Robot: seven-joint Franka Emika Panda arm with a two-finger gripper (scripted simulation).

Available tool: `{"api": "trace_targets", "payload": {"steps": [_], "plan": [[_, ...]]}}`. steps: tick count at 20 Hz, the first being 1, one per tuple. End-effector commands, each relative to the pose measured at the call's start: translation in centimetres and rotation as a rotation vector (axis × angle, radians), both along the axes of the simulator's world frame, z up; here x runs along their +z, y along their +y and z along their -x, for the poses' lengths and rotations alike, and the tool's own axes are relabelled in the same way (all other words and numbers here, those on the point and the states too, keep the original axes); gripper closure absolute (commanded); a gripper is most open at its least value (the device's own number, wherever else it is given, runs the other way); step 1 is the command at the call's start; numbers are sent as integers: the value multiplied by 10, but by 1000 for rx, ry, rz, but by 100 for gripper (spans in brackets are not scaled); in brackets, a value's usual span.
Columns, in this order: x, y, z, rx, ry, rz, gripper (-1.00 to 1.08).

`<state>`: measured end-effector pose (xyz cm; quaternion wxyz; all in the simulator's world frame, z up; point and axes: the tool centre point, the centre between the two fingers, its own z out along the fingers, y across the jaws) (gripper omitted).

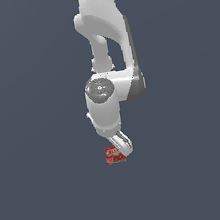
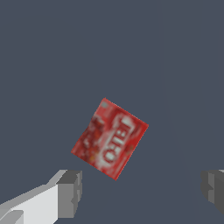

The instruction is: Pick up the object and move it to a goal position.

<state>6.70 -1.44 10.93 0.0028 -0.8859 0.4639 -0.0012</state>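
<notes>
gripper [image 2: 140, 192]: fingers spread wide, nothing between them, grey pads [image 2: 70, 192] well apart | red box [image 2: 110, 139]: white label markings face up, lying turned at an angle, apart from both pads on the plain dark floor [image 2: 43, 65] | exterior view: box [image 1: 114, 155] partly hidden behind the white arm's [image 1: 100, 22] fingertips

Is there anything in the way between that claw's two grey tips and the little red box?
Nothing. In the wrist view only bare dark surface lies between the open gripper and the red box.
</notes>
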Motion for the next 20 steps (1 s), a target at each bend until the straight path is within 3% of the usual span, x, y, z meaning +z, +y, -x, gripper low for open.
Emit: {"api": "trace_targets", "payload": {"steps": [1, 12, 20], "plan": [[-6, 0, -4, -72, 1, -1, -92], [-29, 3, -17, -366, 5, 0, -92], [-40, 4, -23, -499, 6, 2, -92]]}}
